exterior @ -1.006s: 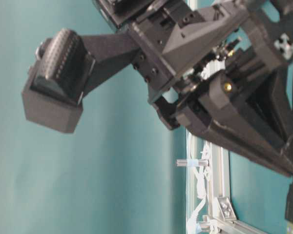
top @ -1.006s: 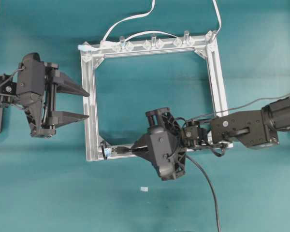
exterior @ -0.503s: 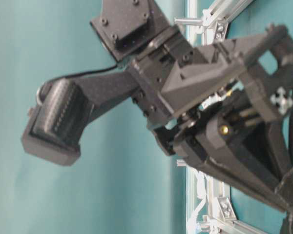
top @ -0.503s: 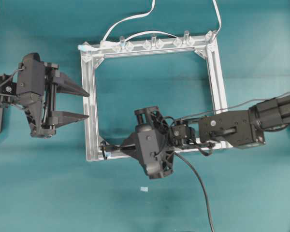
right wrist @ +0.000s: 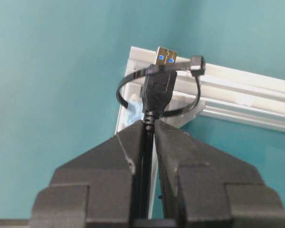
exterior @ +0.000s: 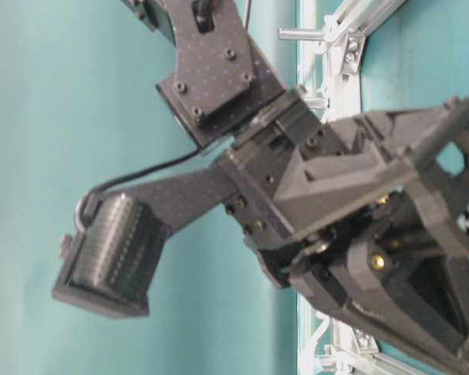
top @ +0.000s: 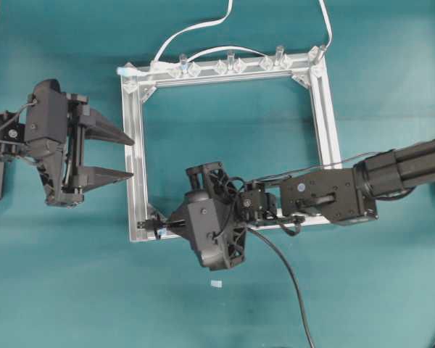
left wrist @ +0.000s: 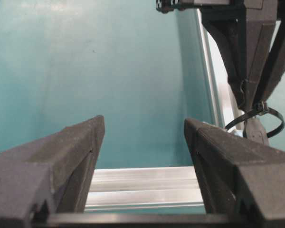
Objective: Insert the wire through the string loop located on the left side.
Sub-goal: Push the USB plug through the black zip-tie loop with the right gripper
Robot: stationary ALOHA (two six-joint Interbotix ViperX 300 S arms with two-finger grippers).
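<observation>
The right gripper (top: pixel 167 227) has slid left along the frame's lower rail since the earlier frame, carrying the wire toward the lower-left corner, while the left arm has not stirred. That right gripper is clamped tight on the wire (right wrist: pixel 147 156) just behind its USB plug (right wrist: pixel 160 88), with the plug sticking straight out ahead of the fingertips. In the right wrist view the plug already sits inside the string loop (right wrist: pixel 133 78), a thin black tie ringed around it, and the silvery tip pokes out past the far side of the ring. The loop hangs at the lower-left corner of the aluminium frame (top: pixel 136 167), which lies flat on the teal bench (top: pixel 72 290).

The wire's long axis runs roughly along the lower rail, pointing left, so the way on lies straight ahead of the right gripper. The left gripper (top: pixel 127 156) waits with its jaws wide apart and empty, just outside the frame's left rail and a little up from the loop. I judge it the nearer one to take the plug once it comes through.
</observation>
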